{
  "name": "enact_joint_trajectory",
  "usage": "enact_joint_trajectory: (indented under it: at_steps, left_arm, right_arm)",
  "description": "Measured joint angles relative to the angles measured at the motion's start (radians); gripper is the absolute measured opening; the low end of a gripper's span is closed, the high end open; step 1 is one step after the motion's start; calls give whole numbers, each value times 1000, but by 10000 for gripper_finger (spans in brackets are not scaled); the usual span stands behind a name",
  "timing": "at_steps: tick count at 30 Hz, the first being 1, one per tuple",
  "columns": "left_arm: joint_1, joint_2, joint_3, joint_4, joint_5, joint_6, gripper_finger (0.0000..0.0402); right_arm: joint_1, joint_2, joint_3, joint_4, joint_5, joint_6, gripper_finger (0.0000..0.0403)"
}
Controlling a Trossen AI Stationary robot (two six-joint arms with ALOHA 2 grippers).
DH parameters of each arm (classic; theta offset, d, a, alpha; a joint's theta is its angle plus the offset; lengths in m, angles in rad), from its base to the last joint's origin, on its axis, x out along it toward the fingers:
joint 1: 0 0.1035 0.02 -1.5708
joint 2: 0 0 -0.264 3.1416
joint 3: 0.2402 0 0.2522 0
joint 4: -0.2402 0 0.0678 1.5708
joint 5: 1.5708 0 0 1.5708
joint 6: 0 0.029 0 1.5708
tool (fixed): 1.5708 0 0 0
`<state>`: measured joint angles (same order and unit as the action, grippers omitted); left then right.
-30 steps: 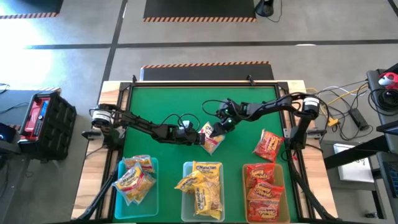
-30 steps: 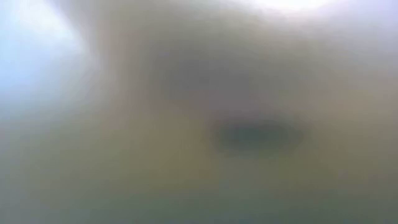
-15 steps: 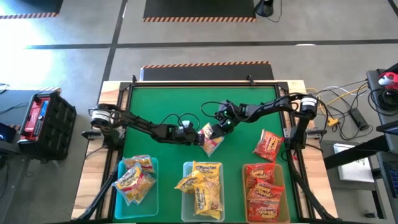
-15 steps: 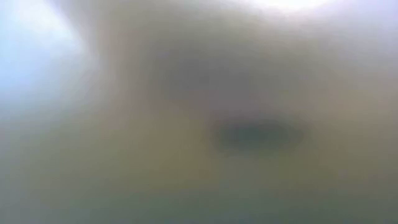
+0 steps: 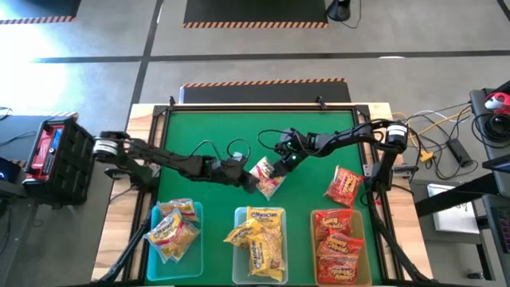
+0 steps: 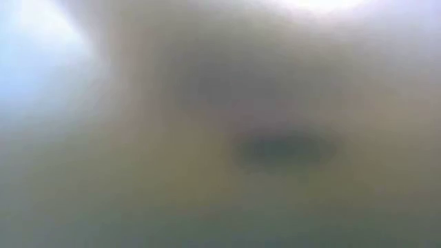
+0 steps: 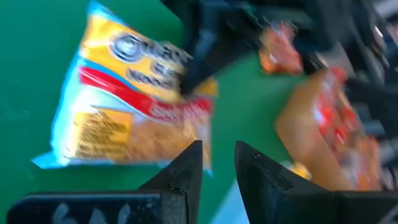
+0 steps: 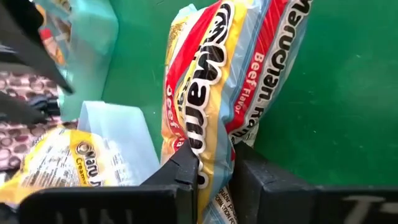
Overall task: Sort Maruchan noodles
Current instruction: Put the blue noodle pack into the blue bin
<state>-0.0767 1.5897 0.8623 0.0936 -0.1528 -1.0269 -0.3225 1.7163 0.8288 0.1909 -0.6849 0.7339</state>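
A yellow-and-red Maruchan noodle packet (image 5: 267, 177) (image 7: 124, 112) (image 8: 205, 93) sits at the middle of the green table between both grippers. My right gripper (image 5: 276, 167) (image 8: 214, 171) reaches in from the far right and is shut on it. My left gripper (image 5: 249, 182) (image 7: 219, 168) comes in from the left. Its fingers stand a narrow gap apart at the packet's other side. A red packet (image 5: 344, 185) lies flat on the table at the right. Other packets lie in three bins along the near edge. My left gripper has the packet's near corner (image 7: 208, 163) reaching in between its fingertips, slanting down from the table's left. Its own fingers hide how much of the corner they hold. My right gripper pinches the packet's end (image 8: 214, 158) between its two fingers, slanting down from the far right. The packet stands on edge beyond the fingers and looks creased.
Three translucent bins stand along the near edge. The left bin (image 5: 199, 239) holds orange-yellow packets, the middle bin (image 5: 237, 259) yellow ones and the right bin (image 5: 366, 239) red ones. A raised wooden frame (image 5: 147, 119) borders the table.
My right gripper has closed on the packet. My left arm's rear joints have swung out past the table's left edge, and its gripper has stayed by the packet. The packet has turned slightly between the two grippers.
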Motion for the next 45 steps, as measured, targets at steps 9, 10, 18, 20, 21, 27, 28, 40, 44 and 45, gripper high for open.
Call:
enact_joint_trajectory:
  at_steps: [9, 10, 18, 20, 21, 27, 28, 40, 44, 45]
  left_arm:
    - [-55, -153, -16, -184, 16, 45, 109]
    - [-54, -165, -16, -190, 15, 50, 117]
    - [-53, -233, -7, -189, 5, 234, 200]
    - [-51, -236, 1, -190, -33, 296, 221]
    - [-50, -235, 7, -188, -54, 327, 231]
    - [-25, -199, 62, -176, -126, 519, 264]
    - [-21, -193, 71, -174, -127, 548, 266]
    - [-6, -183, 85, -148, 2, 637, 270]
    - [-6, -183, 85, -150, 4, 645, 262]
    - [-8, -183, 85, -149, 5, 642, 255]
  right_arm:
    - [0, -109, 0, -12, -29, -185, 47]
    - [0, -126, 0, -15, -30, -203, 47]
    - [2, -263, 3, -147, -30, -365, 47]
    - [8, -288, 21, -202, -26, -423, 47]
    - [13, -298, 34, -229, -23, -456, 47]
    - [46, -297, 159, -336, -22, -619, 47]
    - [49, -293, 184, -359, -21, -643, 47]
    - [67, -218, 433, -606, 26, -941, 47]
    - [82, -200, 467, -613, 31, -932, 47]
    - [85, -200, 473, -619, 31, -922, 47]
